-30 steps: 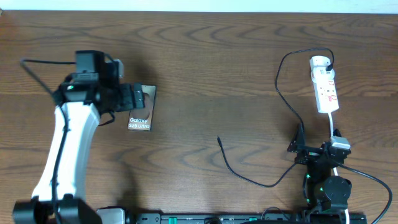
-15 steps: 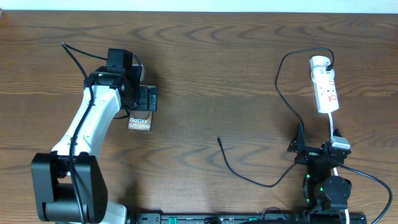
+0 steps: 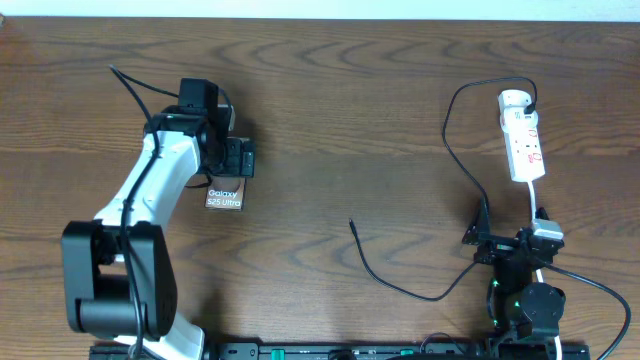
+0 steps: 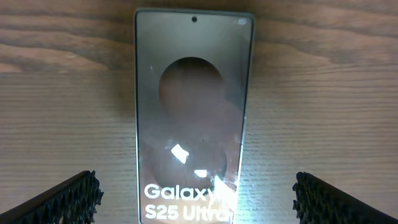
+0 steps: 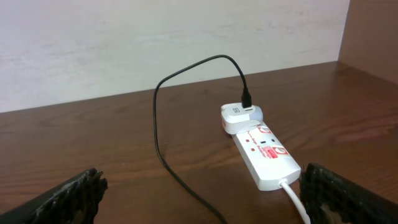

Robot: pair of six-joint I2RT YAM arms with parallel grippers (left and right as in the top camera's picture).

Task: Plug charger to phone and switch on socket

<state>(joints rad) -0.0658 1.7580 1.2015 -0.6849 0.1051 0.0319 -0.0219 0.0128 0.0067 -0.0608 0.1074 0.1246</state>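
Observation:
The phone [image 3: 225, 192] lies flat on the wooden table, left of centre, with its "Galaxy S25 Ultra" lettering showing. My left gripper [image 3: 237, 158] is open above its far end. In the left wrist view the phone [image 4: 193, 106] lies between the two spread fingers of the left gripper [image 4: 196, 199], with nothing held. The charger cable [image 3: 450, 140] runs from a white adapter on the socket [image 3: 524, 140] and loops down to its free tip [image 3: 351, 223] at mid-table. My right gripper [image 3: 505, 235] is open and empty near the front edge. It faces the socket [image 5: 264, 152] and the cable [image 5: 158, 143].
The socket's white cord [image 5: 295, 199] runs toward the right arm's base [image 3: 525, 305]. A pale wall [image 5: 174, 43] stands behind the table's far edge. The left arm's white link [image 3: 140, 200] stretches from the front left toward the phone.
My left arm has swung right and its gripper has moved a little right over the phone's far end. The phone, the cable, the socket and the right arm have not moved.

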